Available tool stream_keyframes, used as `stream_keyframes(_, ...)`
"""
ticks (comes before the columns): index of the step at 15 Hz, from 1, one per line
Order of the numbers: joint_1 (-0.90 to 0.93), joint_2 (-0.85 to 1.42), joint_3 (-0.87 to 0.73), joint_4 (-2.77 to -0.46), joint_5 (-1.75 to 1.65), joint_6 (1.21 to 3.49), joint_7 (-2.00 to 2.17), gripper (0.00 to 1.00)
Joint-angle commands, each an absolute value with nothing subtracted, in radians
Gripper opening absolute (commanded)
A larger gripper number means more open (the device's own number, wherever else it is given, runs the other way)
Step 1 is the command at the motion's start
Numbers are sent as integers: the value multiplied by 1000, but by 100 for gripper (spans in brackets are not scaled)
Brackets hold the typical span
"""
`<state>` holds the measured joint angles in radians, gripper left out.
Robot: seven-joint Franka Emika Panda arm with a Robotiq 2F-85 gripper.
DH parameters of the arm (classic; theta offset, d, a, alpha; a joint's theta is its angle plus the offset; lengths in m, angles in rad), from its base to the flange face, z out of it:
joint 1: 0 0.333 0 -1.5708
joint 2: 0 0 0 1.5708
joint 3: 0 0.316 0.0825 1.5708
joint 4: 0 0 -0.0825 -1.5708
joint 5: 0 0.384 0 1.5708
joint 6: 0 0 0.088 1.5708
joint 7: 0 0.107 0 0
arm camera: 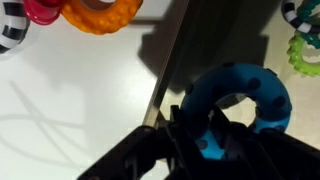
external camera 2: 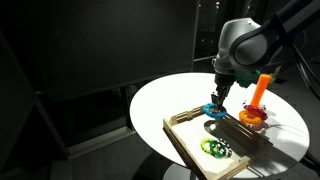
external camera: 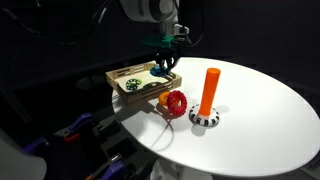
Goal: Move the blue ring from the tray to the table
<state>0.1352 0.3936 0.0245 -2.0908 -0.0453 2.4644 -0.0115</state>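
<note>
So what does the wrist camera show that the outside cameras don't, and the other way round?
Only the wrist view shows the dark spots on the blue ring up close, beside the rim of the tray. Only an exterior view shows the tall orange peg, the robot arm and the whole round table. Both show the gripper at the blue ring, the green ring in the tray and the red ring on the table.

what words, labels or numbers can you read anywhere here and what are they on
None: no readable text, label, brand or number shows in any view.
the blue ring: dark spots only, no letters.
the tray: plain light wood, no print visible.
striped base under the orange peg: black and white pattern, no writing.
</note>
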Motion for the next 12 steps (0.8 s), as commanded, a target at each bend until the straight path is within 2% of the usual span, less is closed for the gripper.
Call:
stream_keyframes(1,110,335,6,-2099,-68,2401,28,10)
stream_keyframes(12,58,353,-97,-2076,-166,2345,142,10)
